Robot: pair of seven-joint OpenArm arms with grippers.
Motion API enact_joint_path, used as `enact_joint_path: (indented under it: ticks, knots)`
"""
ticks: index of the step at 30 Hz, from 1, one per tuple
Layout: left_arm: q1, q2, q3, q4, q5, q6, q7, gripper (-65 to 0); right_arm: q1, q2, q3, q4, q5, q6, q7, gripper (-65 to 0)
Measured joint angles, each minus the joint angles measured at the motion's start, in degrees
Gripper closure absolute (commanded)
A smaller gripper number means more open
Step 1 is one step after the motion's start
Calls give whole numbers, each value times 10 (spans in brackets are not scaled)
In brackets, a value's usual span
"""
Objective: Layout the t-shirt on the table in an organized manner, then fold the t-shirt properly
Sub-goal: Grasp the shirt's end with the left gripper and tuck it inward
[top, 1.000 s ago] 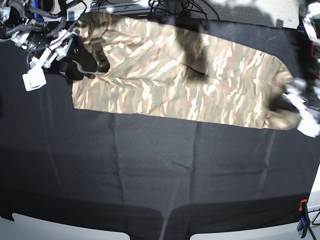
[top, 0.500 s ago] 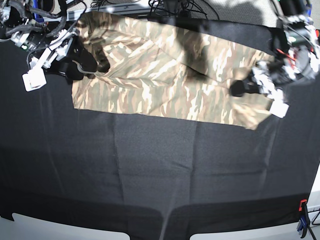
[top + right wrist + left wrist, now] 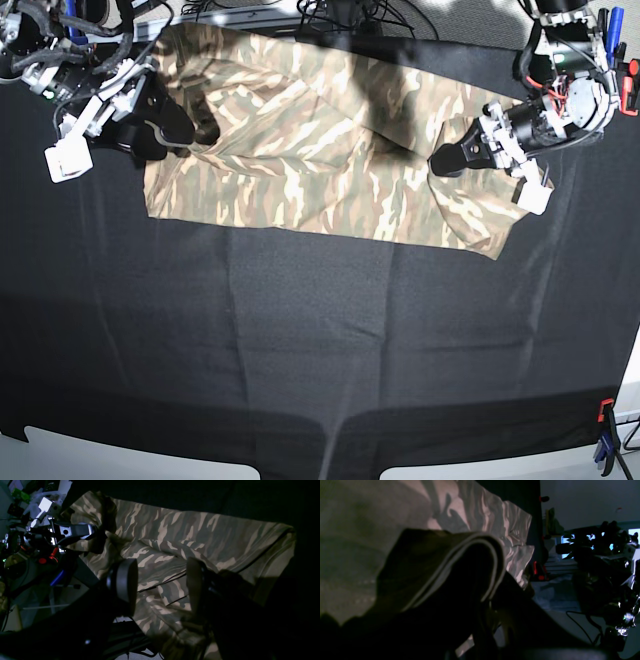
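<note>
Two grippers: your left gripper (image 3: 445, 160) pinches the limp t-shirt (image 3: 320, 140) at right; the right gripper (image 3: 175, 130) gapes, so grab hems.

Left gripper (image 3: 447, 160) is clamped tight, its arm reaching in from the far right. Right gripper (image 3: 160, 585) stands with jaws wide apart, its arm at far left.

T-shirt (image 3: 320, 150): camouflage print of tan, beige, brown and olive streaks; hem edge pale in the left wrist view. Table (image 3: 300, 340): matte black cloth, white edges; orange-and-blue clamp (image 3: 605, 430) at corner.
</note>
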State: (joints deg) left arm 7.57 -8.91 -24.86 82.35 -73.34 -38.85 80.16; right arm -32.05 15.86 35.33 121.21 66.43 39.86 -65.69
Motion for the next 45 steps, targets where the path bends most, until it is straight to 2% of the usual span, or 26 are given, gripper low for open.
enact_joint_path:
  ticks: [1, 4, 6, 9, 14, 17, 23, 25, 27, 30, 32, 36, 38, 39, 41, 44, 45]
  knots:
    - [0, 0, 0, 0, 0, 0, 0, -35, 0, 0, 0, 0, 0, 0, 0, -303]
    - [0, 0, 0, 0, -2, 0, 0, -199, 0, 0, 0, 0, 0, 0, 0, -303]
    - [1, 0, 0, 0, -30, 0, 1, -242, 0, 0, 0, 0, 0, 0, 0, -303]
    - [5, 0, 0, 0, -101, 0, 0, -243, 0, 0, 0, 0, 0, 0, 0, -303]
    - [7, -17, 0, 27, -96, 14, 2, -243, 10, 0, 0, 0, -2, 0, 0, -303]
    - [7, -57, 0, 80, -97, 15, 6, -243, 25, 0, 0, 0, -3, 0, -2, -303]
    - [5, -169, 0, 227, -101, 13, 7, -243, 46, 0, 0, 0, -3, 0, -2, -303]
    - [5, -192, 0, 266, -105, 9, 7, -243, 47, 0, 0, 0, -2, 0, -2, -303]
    - [7, -196, 0, 288, -104, -6, 7, -241, 47, 0, 0, 0, -3, 0, -2, -303]
    - [32, -194, 2, 304, 11, -8, 0, -240, 47, 0, 0, 0, -2, 0, -2, -303]
    - [62, -194, 2, 301, 105, -8, -47, -241, 47, 0, 0, 0, -4, 0, -2, -303]
    - [109, -194, 2, 301, 282, -6, -213, -241, 48, -2, 0, 0, -2, 0, -2, -303]
    - [137, -194, 2, 301, 323, 14, -279, -241, 47, -2, 0, 0, -3, 0, -2, -303]
    - [148, -194, 2, 301, 328, 27, -294, -241, 47, -2, 0, 0, -3, 0, -2, -303]
    - [151, -194, 2, 301, 333, 37, -292, -241, 47, -1, 0, 0, -2, 0, -2, -303]
    - [146, -192, 2, 296, 382, 39, -305, -241, 47, -2, 0, 0, -2, 0, -2, -303]
    - [147, -189, 2, 287, 389, 59, -313, -241, 47, -2, 0, 0, -2, 0, -2, -303]
